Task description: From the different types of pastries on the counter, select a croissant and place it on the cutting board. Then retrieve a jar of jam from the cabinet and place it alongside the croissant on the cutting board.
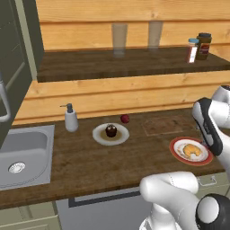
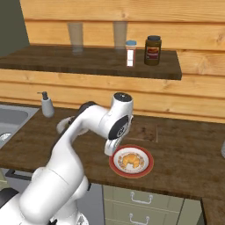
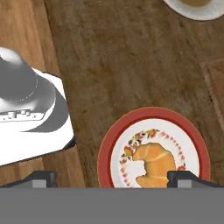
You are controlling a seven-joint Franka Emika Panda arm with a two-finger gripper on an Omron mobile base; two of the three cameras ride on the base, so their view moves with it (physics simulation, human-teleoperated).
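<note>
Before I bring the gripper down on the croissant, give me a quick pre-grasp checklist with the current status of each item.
1. Gripper open: ok, the jaws stand wide apart in the hand view.
2. Croissant on its red-rimmed plate, uncovered: ok.
3. Croissant centred between the fingertips: not ok, it lies toward the right tip in the hand view.
4. Nothing held already: ok, no object sits between the jaws.
5. Cutting board free for the drop: ok, nothing lies on it in the left base view.
6. Height above the croissant: cannot tell.
</note>
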